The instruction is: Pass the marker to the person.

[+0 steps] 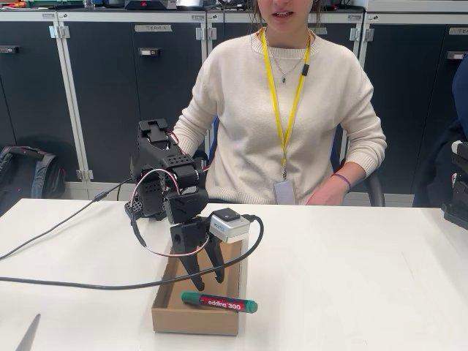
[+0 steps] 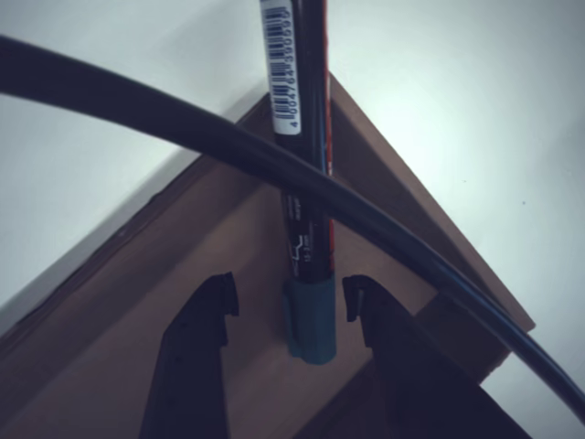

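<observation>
I am holding my gripper [image 1: 208, 280] open over the cardboard tray [image 1: 164, 311], jaws standing either side of the marker's green end without touching. The marker [image 1: 219, 301] is lying across the tray's front rim just below my fingertips, its red band reading "edding 300". The person [image 1: 285, 110] is sitting beyond.

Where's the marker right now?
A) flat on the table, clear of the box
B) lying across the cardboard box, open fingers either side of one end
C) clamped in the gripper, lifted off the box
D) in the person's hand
B: in the fixed view the marker lies across the front of the cardboard box, and in the wrist view the gripper is open, its fingers either side of the green end without closing on it.
</observation>
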`<action>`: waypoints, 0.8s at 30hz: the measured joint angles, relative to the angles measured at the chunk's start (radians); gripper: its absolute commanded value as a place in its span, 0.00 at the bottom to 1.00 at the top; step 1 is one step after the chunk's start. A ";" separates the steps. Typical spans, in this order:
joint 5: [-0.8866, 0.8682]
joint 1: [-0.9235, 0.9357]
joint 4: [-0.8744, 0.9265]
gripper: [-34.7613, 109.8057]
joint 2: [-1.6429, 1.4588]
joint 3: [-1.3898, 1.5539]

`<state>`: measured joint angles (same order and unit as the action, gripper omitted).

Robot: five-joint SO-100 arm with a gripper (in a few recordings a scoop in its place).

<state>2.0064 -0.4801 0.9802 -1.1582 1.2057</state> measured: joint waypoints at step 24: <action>-0.028 0.028 -0.035 0.42 0.140 -0.084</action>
<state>1.9788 -0.4525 0.9449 -1.0186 1.1213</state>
